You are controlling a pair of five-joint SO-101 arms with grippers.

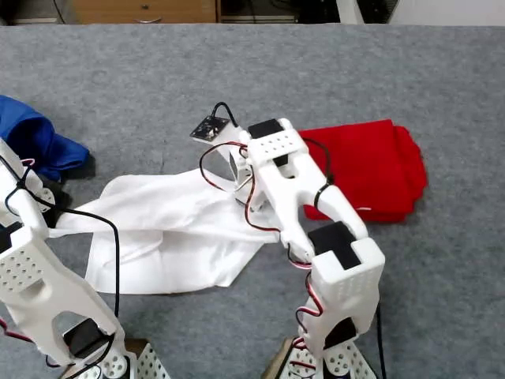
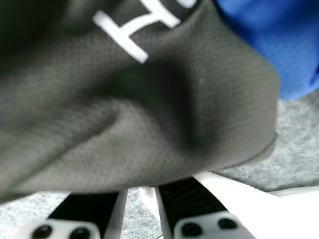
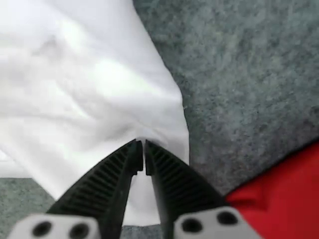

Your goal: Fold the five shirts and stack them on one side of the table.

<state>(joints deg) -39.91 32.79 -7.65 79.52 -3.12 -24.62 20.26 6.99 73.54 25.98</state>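
A white shirt (image 1: 170,229) lies spread out in the middle of the grey table. My right gripper (image 1: 239,172) (image 3: 141,145) is shut on its right end, close to a folded red shirt (image 1: 369,167) (image 3: 279,199). My left gripper (image 1: 49,215) (image 2: 143,191) is at the table's left side, shut on the white shirt's sleeve (image 1: 87,219), which is pulled out into a taut strip. A black shirt (image 2: 129,99) with white lettering hangs over its fingertips in the left wrist view. A crumpled blue shirt (image 1: 35,142) (image 2: 279,40) lies just beyond.
The grey carpet-like table (image 1: 142,87) is bare along its far edge and at the front right. A wooden drawer cabinet (image 1: 146,11) stands behind the far edge. Both arms' white bodies and cables rise from the near edge.
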